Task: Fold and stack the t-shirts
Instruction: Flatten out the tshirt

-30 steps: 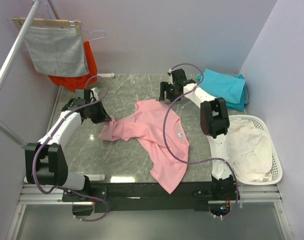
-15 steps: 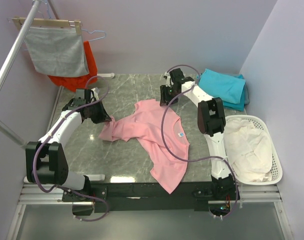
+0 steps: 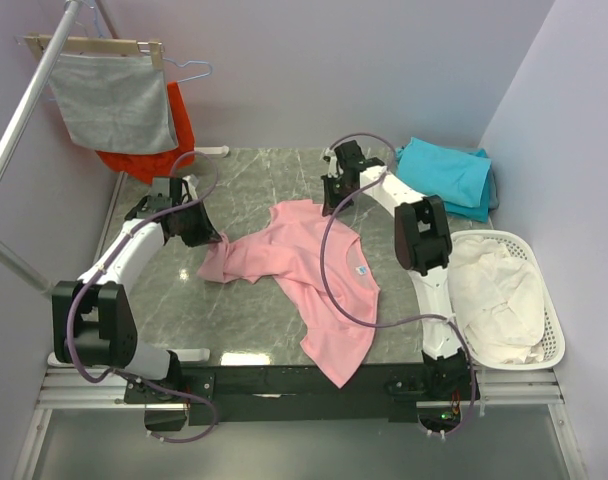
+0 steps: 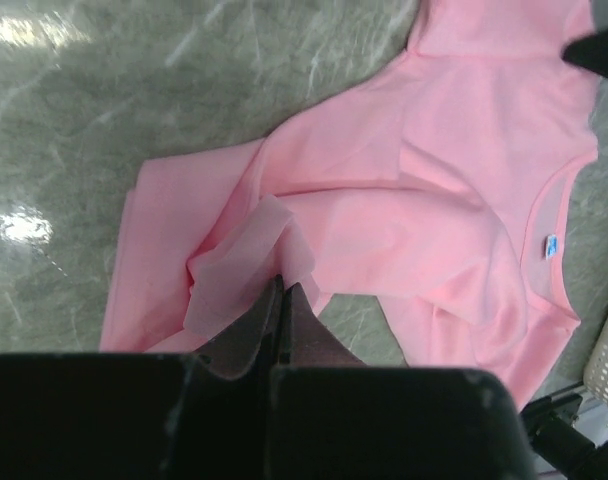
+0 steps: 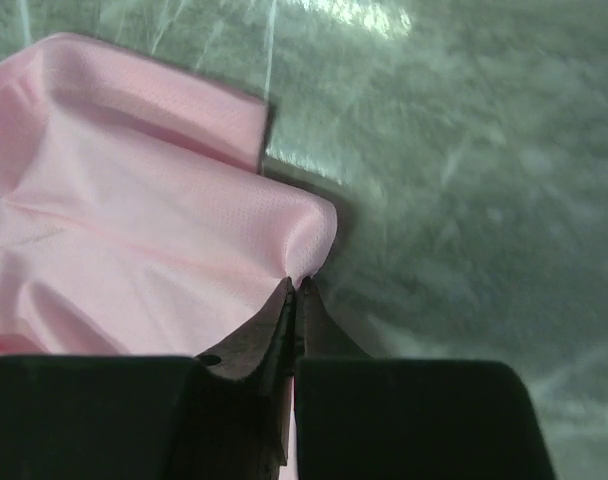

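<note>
Your left gripper (image 4: pixel 282 288) is clamped on the hem of the pink t-shirt (image 3: pixel 314 270), and your right gripper (image 5: pixel 296 286) pinches its far shoulder. The shirt lies mid-table, one sleeve over the near edge. Teal t-shirts (image 3: pixel 446 175) sit at the far right corner and a white basket (image 3: pixel 555 322) off the right edge. A grey cloth (image 3: pixel 114 100) and an orange garment (image 3: pixel 180 128) hang past the far left corner of the grey marble table (image 3: pixel 184 300). The walls are lilac.

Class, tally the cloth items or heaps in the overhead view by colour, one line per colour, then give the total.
pink t-shirt: 1
teal pile: 1 (shirts within it cannot be counted)
grey cloth: 1
orange-red garment: 1
cream heap in the basket: 1
Total: 5
</note>
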Controlling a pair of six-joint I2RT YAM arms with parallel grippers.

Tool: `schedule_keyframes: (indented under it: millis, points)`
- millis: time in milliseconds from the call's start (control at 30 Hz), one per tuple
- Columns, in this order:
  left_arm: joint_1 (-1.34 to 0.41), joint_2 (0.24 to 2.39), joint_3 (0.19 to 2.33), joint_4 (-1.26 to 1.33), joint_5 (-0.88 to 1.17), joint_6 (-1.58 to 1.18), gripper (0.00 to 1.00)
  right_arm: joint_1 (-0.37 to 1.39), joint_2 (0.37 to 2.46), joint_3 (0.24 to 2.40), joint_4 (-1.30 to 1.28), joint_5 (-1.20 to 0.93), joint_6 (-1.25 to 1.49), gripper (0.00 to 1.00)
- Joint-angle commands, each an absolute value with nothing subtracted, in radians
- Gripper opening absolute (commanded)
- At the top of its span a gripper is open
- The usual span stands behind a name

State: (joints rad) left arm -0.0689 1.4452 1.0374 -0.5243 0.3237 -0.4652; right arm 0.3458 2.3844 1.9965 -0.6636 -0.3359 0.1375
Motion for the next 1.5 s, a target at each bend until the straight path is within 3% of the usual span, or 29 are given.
schedule_keyframes:
  millis: [0, 300, 800, 1033, 1233, 1467]
  points:
    - [-0.069, 1.45, 1.155, -0.558, 0.252, -0.43, 0.01, 0.319, 2.111, 1.906, -0.542, -0.246, 0.179, 0.0]
    - [-0.051, 1.316, 1.253, -0.673, 0.054, -0.381, 0.01, 0.318, 1.515, 1.585, -0.387, -0.094, 0.209, 0.0]
    - [-0.015, 1.063, 1.698, -0.945, 0.077, -0.233, 0.01, 0.351, 0.941, 1.522, -0.531, -0.189, 0.222, 0.0]
    - [-0.015, 0.988, 1.906, -1.092, 0.198, -0.25, 0.01, 0.36, 0.778, 1.555, -0.604, -0.267, 0.265, 0.0]
    - [-0.018, 0.931, 1.898, -1.063, 0.213, -0.299, 0.01, 0.36, 0.739, 1.641, -0.644, -0.298, 0.27, 0.0]
    - [-0.018, 0.957, 1.833, -1.007, 0.204, -0.307, 0.01, 0.359, 0.808, 1.566, -0.606, -0.236, 0.242, 0.0]
